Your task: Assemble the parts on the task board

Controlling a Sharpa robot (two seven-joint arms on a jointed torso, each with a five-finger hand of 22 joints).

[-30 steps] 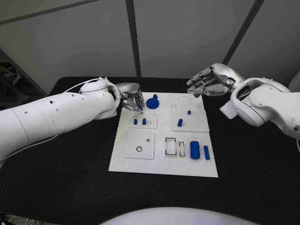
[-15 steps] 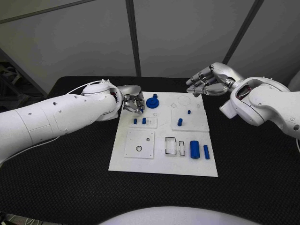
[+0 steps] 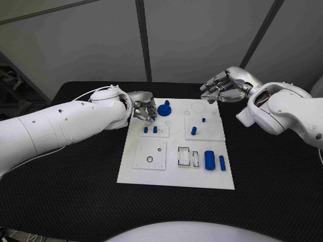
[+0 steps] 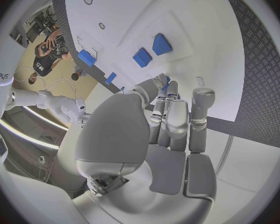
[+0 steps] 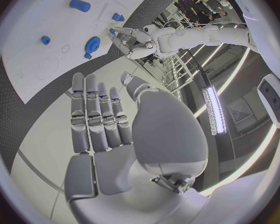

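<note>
The left robot hand [image 3: 143,111] hovers at the upper left corner of the task board [image 3: 177,179], fingers curled together; whether anything small is pinched between the tips I cannot tell. Just right of it stands the blue gear-like part [image 3: 164,110], with two small blue pegs [image 3: 151,130] below. The right robot hand [image 3: 223,86] hangs spread and empty over the desk [image 3: 74,191] past the board's upper right corner. Near the board's lower right lie a thick blue cylinder [image 3: 209,161] and a thin blue pin [image 3: 222,163]. The risk, as I judge it: the left fingertips sit so close to the gear that a sideways drift could knock it, or brush the pegs loose.
</note>
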